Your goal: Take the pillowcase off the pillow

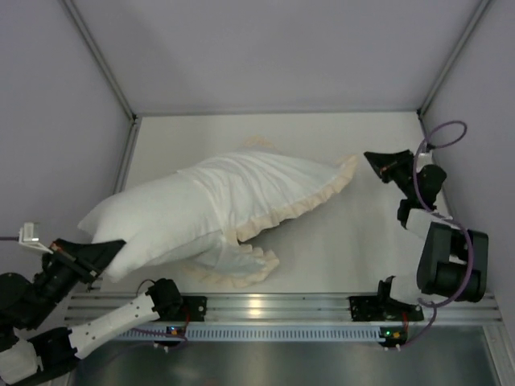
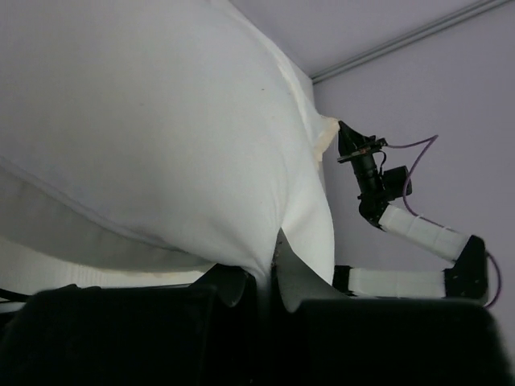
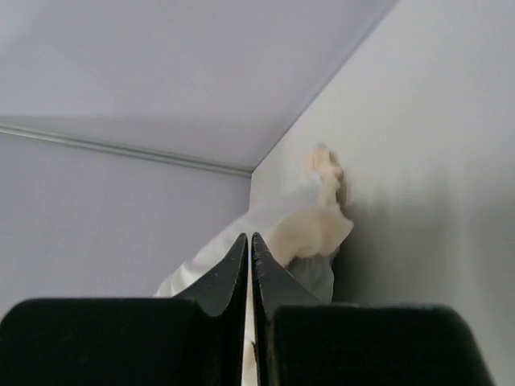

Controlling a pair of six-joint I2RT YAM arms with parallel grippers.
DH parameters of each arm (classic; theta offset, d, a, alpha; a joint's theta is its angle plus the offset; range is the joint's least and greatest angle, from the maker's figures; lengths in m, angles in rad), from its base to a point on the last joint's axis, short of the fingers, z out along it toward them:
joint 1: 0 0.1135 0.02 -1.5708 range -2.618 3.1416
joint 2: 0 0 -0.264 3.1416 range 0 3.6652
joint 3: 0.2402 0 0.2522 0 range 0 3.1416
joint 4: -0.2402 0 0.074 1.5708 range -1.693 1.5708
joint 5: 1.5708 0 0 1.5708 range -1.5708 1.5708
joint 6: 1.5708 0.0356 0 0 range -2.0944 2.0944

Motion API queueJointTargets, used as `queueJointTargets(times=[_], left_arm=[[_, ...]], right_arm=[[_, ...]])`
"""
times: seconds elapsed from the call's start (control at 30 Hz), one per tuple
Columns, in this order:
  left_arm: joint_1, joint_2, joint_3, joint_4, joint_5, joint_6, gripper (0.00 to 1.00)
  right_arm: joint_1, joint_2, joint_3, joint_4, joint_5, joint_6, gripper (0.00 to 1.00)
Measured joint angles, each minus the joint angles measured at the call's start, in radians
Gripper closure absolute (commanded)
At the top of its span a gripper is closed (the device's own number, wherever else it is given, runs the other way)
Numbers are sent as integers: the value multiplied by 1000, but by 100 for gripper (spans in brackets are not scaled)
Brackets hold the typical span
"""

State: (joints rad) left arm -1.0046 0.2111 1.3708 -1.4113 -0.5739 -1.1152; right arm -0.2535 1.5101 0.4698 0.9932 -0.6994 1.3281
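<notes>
Lilac-grey walls point(image 1: 282, 48) close in a white tabletop point(image 1: 362, 241), and the work lies across the middle of it.

At the lower left of the overhead view, the left gripper point(image 1: 107, 253) has its jaws nipped on a fold of white cloth. The left wrist view shows that fabric drawn down into the narrow gap between the fingers. The cloth belongs to the near corner of the plump, plain white rectangular pillow point(image 1: 145, 221), whose left part bulges bare towards the left edge of the frame.

At the upper right, the right gripper point(image 3: 250, 245) has its jaws pressed flat together, and its own camera shows no cloth between them. Just beyond the tips, beside them rather than caught in them, hangs the corner of the cream ruffled frill point(image 3: 318, 225). This frill edges the white fabric pillowcase point(image 1: 265, 189).

The pillowcase wraps the right part of the pillow. Its open, frilled mouth runs across the pillow's middle and spills onto the table at lower centre.

The job looks roughly half done, since one end of the pillow is out and the other sits inside the cover. What is left is to get a real hold on the frilled far end and draw the two apart.
</notes>
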Motion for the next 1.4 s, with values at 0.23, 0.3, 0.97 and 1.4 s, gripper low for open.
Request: queueJointTargets(times=[0.23,0.3,0.97,1.4], left_arm=[[-6,-33,197,-13,-24,2,100],[-14,-61,204,-17,-28,1,100],[-63,-100,-34,-24,-26,-61,100],[-64,-126,-28,-28,-18,-61,100]], right_arm=[[-76,-238,327,-428,168,-339,100],[-113,-242,363,-504,200,-391,100],[233,-747,-190,-1096,228,-612,0],[152,-382,-315,-515,17,-295,1]])
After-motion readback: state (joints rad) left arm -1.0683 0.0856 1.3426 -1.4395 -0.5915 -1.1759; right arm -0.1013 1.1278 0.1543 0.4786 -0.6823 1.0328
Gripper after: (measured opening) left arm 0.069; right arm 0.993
